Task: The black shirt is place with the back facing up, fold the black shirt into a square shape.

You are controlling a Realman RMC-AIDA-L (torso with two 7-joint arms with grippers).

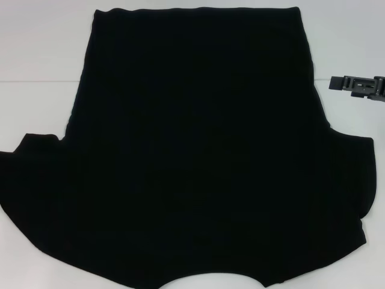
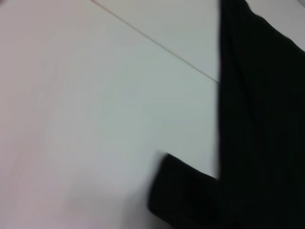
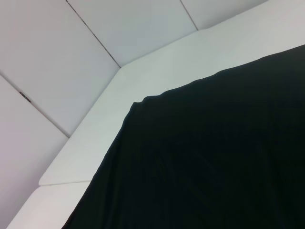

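Black shirt (image 1: 192, 150) spread flat on the white bench (image 1: 36, 54), collar end toward the near edge, hem toward the far edge. No lettering visible on the upper face, consistent with back-up placement. Right short sleeve extended outward toward the right edge, leaving the sleeve tip free for pickup; left sleeve being folded inward, its tip held by the left gripper. Cloth largely smooth and unfolded; left sleeve's fold already under way, so judged to be early in the task.

Right gripper (image 1: 359, 86) positioned over bare bench near the right edge, just beside the shirt's side seam, clear of the cloth. Fingers seen end-on as a dark bar; cannot tell whether apart or together. Nothing visibly clamped.

Left gripper not visible in the head view. Left wrist view directed at the left sleeve (image 2: 183, 193) and the bench beside it, consistent with the hold on that sleeve. Fingers closed.

Right wrist view directed at a far hem corner of the shirt, lying flat near the bench's far edge.

First step under way: sleeves folded inward to square the outline.
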